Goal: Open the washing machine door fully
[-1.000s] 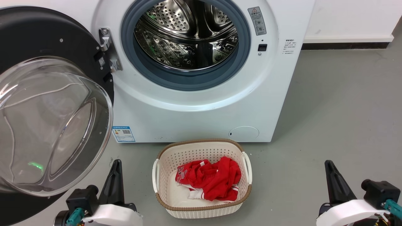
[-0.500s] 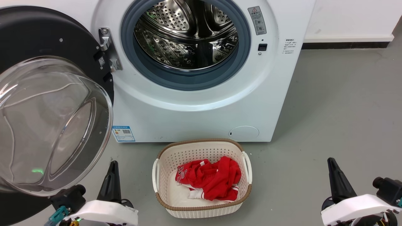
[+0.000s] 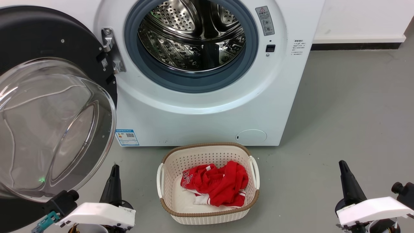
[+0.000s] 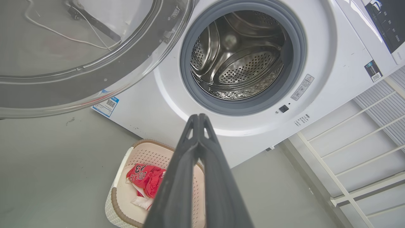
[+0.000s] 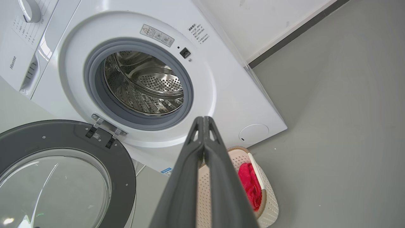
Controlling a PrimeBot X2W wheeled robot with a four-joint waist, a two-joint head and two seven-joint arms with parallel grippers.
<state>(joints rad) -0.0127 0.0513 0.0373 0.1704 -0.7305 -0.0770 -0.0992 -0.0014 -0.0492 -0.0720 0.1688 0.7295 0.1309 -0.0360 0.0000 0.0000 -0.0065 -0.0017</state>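
the washing machine door [image 3: 55, 106] hangs swung wide open at the left of the head frame, hinged beside the drum opening, its glass bowl bulging toward the camera. the washing machine [image 3: 207, 110] sits in the upper middle. the left fingers [image 3: 113, 187] at lower left and the right fingers [image 3: 347, 183] at lower right are each pressed together, holding nothing. between them a cream basket [image 3: 207, 144] on the floor [image 3: 339, 113] holds a red garment [image 3: 216, 184].
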